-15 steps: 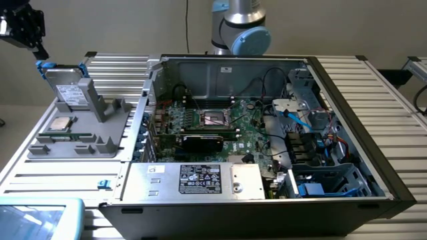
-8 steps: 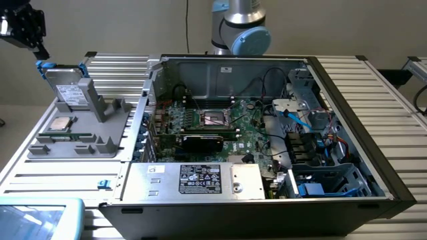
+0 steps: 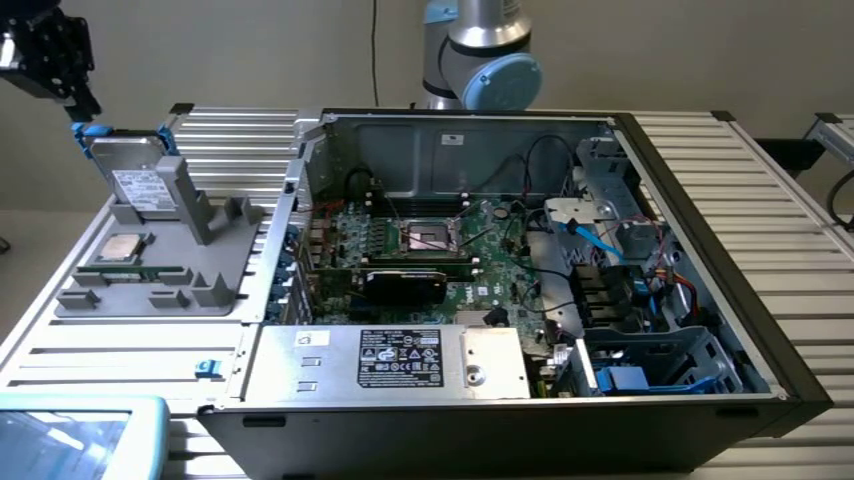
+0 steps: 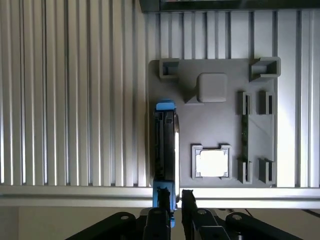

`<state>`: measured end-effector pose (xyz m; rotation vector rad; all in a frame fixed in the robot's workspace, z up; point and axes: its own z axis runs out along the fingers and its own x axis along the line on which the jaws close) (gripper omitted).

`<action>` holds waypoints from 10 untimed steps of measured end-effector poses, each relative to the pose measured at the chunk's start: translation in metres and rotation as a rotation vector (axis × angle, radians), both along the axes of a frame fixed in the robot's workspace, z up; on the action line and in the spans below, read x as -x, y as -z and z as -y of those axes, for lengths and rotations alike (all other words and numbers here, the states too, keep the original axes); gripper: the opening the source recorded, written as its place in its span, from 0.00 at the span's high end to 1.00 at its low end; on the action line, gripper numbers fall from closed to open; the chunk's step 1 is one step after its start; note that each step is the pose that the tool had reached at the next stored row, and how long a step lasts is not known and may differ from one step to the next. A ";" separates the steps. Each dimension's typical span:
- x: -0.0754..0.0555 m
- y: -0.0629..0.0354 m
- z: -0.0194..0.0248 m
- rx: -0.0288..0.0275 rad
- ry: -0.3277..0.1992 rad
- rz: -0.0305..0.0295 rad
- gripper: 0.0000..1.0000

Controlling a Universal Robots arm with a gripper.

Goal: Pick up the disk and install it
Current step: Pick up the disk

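**Claw hovers at the standing disk's corner**

The ribbed metal table (image 3: 761, 180) spreads across the whole scene, and dead centre on it lies the open computer case (image 3: 447, 150), green motherboard (image 3: 441, 255) bared. At six o'clock inside the case sits the large silver box (image 3: 400, 358) with its black-and-white label; at four o'clock, a grey cage (image 3: 667, 360) with blue fittings. Behind the case, at twelve o'clock, rises the robot arm (image 3: 481, 50), grey with a pale blue joint cap.

Over to nine o'clock of the case: the grey holder (image 3: 234, 250) lies flat on the table, just beside the case wall. And there is the disk (image 3: 134, 178), standing upright on edge in the holder, white label to the exterior camera, blue tabs (image 3: 168, 130) at both upper corners. It is outside the case, not installed.

Up at ten o'clock hangs the black gripper (image 3: 86, 106), just above the disk's upper corner on the exterior view's left. The wrist view looks straight down the disk's thin edge: the two black fingers (image 4: 189, 210) stand a narrow slit apart, the near blue tab (image 4: 163, 197) showing at their tips. Whether either finger touches that tab I cannot tell; the disk rests in the holder.

Smaller now: the square silver processor chip (image 3: 123, 246) lies flat in its recess near the disk's foot, and a green memory stick (image 3: 134, 270) lies in a slot just beside it.
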<state>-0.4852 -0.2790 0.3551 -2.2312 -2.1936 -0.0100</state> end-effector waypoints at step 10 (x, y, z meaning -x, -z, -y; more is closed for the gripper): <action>0.000 0.0000 -0.0003 0.0000 -0.010 0.0000 0.59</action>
